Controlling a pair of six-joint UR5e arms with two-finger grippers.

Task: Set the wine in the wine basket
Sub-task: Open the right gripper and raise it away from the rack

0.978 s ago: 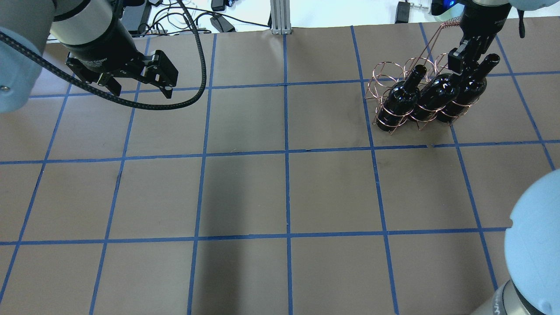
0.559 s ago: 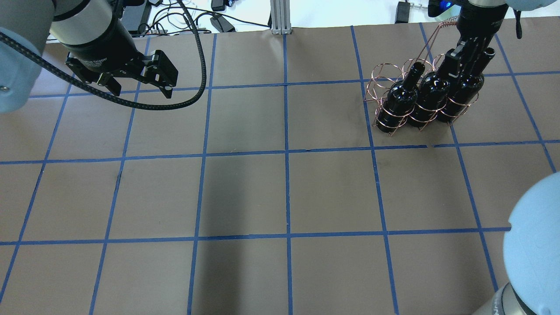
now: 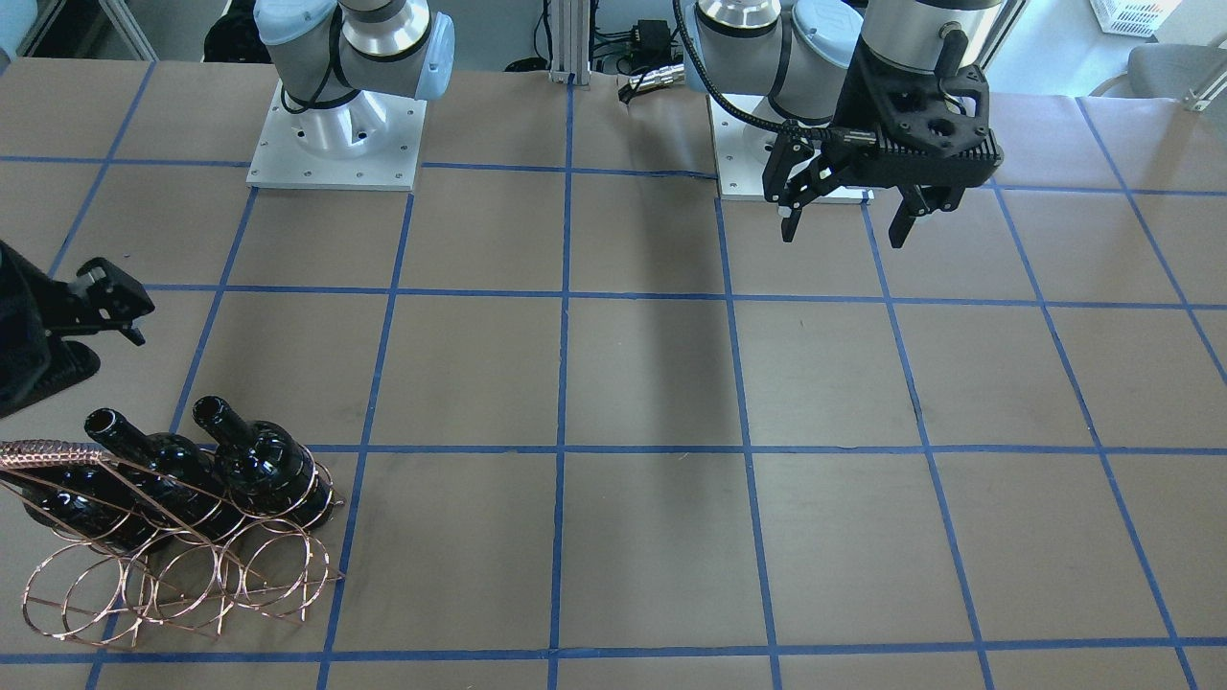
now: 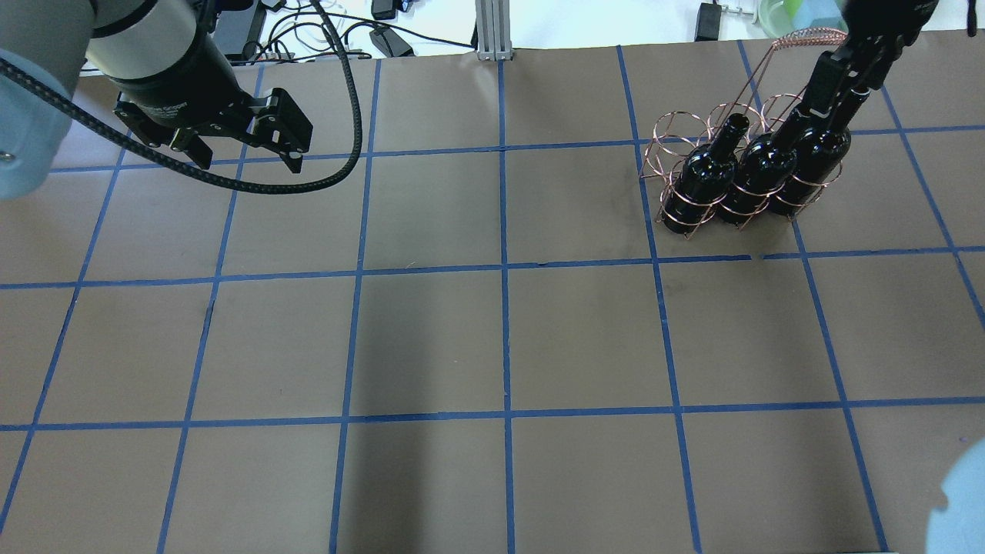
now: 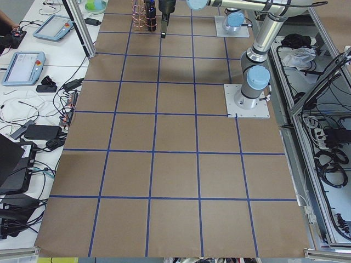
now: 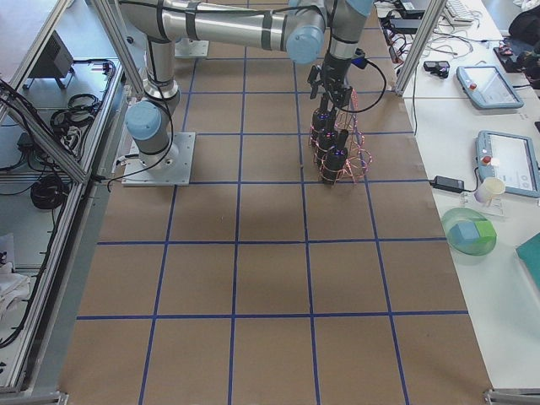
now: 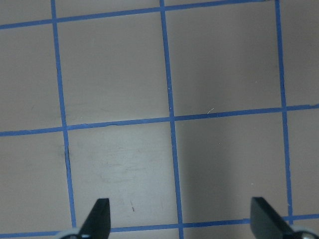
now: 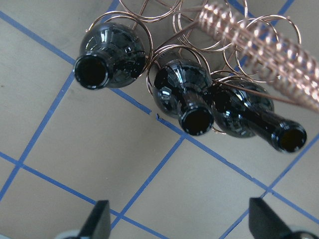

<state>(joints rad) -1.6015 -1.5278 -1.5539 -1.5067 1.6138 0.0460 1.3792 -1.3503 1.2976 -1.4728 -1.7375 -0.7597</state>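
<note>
2 arms [image 3: 901, 38] raised, right pincer [image 8: 182, 221] open near wine [image 4: 819, 150]

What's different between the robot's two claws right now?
The left gripper hangs over bare table, far from the wine basket. The right gripper hangs just above that basket. The left gripper's wrist view shows only table. The right gripper's wrist view looks down on three wine bottles standing in the basket's rings. Both grippers are open and hold nothing.
</note>
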